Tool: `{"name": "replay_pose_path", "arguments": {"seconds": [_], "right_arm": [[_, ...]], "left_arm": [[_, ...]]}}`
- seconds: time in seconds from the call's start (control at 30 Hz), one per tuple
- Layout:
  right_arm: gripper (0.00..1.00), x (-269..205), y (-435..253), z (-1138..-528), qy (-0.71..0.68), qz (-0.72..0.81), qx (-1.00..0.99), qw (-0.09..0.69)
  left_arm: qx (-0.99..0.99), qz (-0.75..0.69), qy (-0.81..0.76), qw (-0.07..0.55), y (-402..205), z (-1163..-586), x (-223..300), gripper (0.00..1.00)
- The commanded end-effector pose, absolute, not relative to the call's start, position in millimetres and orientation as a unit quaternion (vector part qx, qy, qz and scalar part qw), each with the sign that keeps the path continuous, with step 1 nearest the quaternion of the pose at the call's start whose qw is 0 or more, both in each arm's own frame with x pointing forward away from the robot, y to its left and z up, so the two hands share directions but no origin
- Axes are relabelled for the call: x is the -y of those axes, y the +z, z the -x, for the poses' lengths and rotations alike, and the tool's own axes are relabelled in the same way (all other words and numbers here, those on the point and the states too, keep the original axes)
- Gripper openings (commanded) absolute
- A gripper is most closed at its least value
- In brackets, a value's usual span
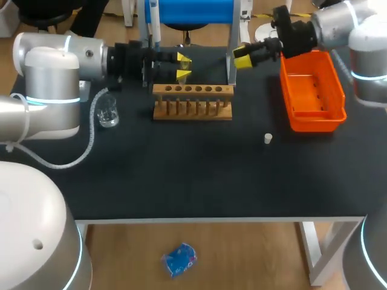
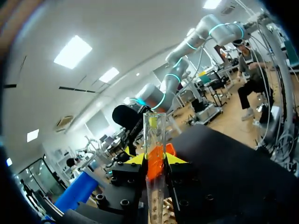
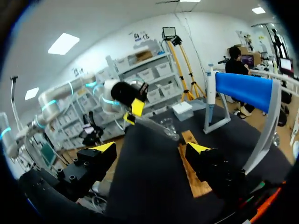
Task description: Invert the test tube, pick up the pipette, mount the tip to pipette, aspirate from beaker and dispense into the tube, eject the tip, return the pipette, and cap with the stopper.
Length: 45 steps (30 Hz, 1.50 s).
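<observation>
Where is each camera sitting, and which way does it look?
Head view: above and behind the robot, looking down on the dark table and wooden test tube rack; left arm and right arm enter from the sides.
Left wrist view: on the left arm's wrist, looking along the left fingers, shut on a clear glass test tube.
Right wrist view: on the right arm's wrist, looking past the open right fingers towards the left arm.
Shared: both wrist views show the test tube; head and right wrist views show the rack.

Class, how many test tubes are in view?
1: a test tube gripped in the left hand, by the wooden rack. Others may be hidden.
</observation>
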State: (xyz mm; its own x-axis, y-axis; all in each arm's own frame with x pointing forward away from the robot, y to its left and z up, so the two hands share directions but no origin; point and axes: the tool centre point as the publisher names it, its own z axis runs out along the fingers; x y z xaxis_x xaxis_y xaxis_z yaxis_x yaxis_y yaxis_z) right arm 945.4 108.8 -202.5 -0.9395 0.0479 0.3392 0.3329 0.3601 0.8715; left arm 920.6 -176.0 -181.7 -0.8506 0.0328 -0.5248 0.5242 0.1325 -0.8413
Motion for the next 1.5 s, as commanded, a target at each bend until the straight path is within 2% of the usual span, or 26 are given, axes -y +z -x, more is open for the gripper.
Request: {"name": "replay_pose_path", "arguments": {"seconds": [0.03, 0.6, 0.9, 1.5], "right_arm": [[1.0, -85, -215, -933, -0.38, -0.007, 0.922, -0.067], [1.0, -80, -221, -936, -0.392, -0.001, 0.917, -0.069], [1.0, -67, -245, -942, -0.421, -0.009, 0.906, -0.038], [1.0, -78, -299, -956, -0.407, -0.044, 0.91, -0.068]], "left_arm": [[-0.772, -0.069, -0.624, 0.101, -183, -924, 186, 0.0], [-0.774, -0.08, -0.619, 0.111, -187, -931, 185, 0.0], [-0.747, -0.08, -0.654, 0.084, -186, -952, 197, 0.0], [-0.731, -0.078, -0.676, 0.06, -187, -975, 206, 0.0]]}}
